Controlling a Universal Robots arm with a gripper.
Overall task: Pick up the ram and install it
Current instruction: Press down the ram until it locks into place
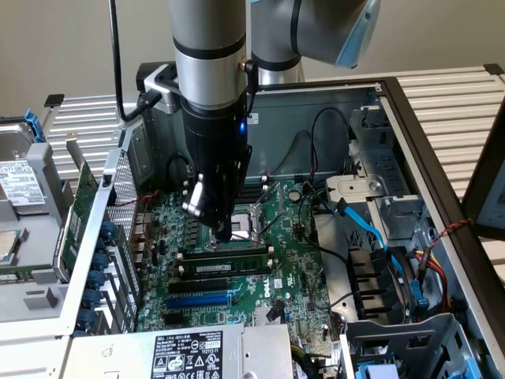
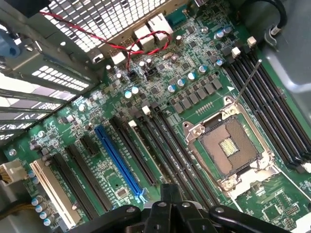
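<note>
One robot arm is reaching down into one open computer case (image 1: 410,118). One gripper (image 1: 223,229) is sitting at the end of the arm, and its jaws are closed tight. The tips are hovering above the board, clear of the ram (image 1: 225,255).

The ram is one long thin green stick with black chips. It is standing on its edge in a black memory slot, just in front of the square processor socket (image 1: 254,217) in the exterior view. The stick has a small white label (image 1: 223,268), and the next slot, just behind it, is empty. One blue slot (image 1: 197,300) is sitting a little closer to the camera.

In the wrist view, the gripper (image 2: 170,204) is showing as a dark shape over the long black slots (image 2: 160,145). One silver socket (image 2: 228,145) with a thin metal lever is lying beside them. One blue slot (image 2: 119,162) and one cream slot (image 2: 53,194) are lying farther along the green motherboard (image 2: 194,73).

The case is lying open on a table made of pale slats (image 1: 450,95). The wall behind is plain and tan.

Inside the case, one green motherboard (image 1: 292,268) is covering the floor. Blue and black cables (image 1: 371,229) are curling on the exterior view's right. One power box with a white sticker (image 1: 185,354) is sitting at the front. One hard drive (image 1: 20,181) is lying outside on the exterior view's left.
</note>
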